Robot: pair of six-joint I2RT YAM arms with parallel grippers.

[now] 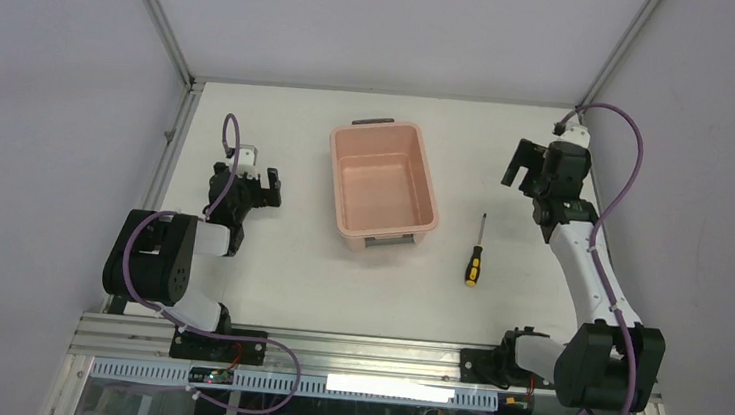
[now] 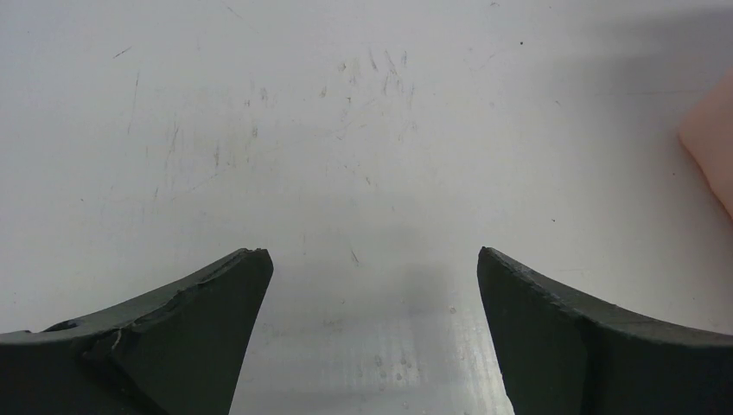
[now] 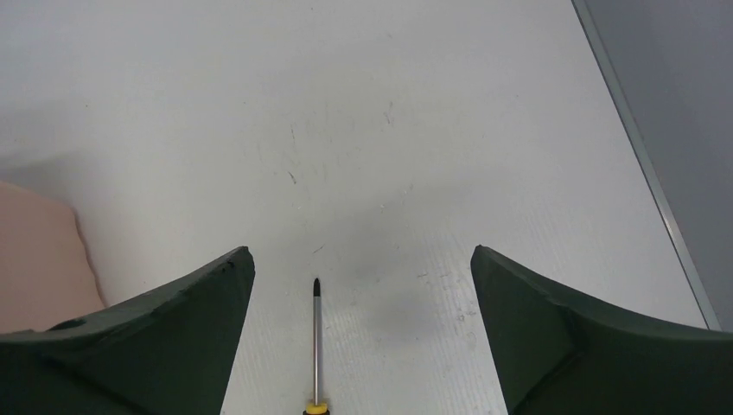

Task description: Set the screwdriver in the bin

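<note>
Left pincer [image 2: 372,252] and right pincer [image 3: 360,252] both gape empty; one screwdriver [image 1: 477,257] near one bin [image 1: 383,184].

No readable text, labels or numbers anywhere.

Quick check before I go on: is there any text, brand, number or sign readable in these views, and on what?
No readable text in any view.
bin: plain pink, no label showing.
screwdriver: any print on the handle is too small to tell.
white strip on the front rail: washed out, nothing legible.
Wrist views: only table, fingers, bin edge and, in the right one, the screwdriver, no markings.
</note>
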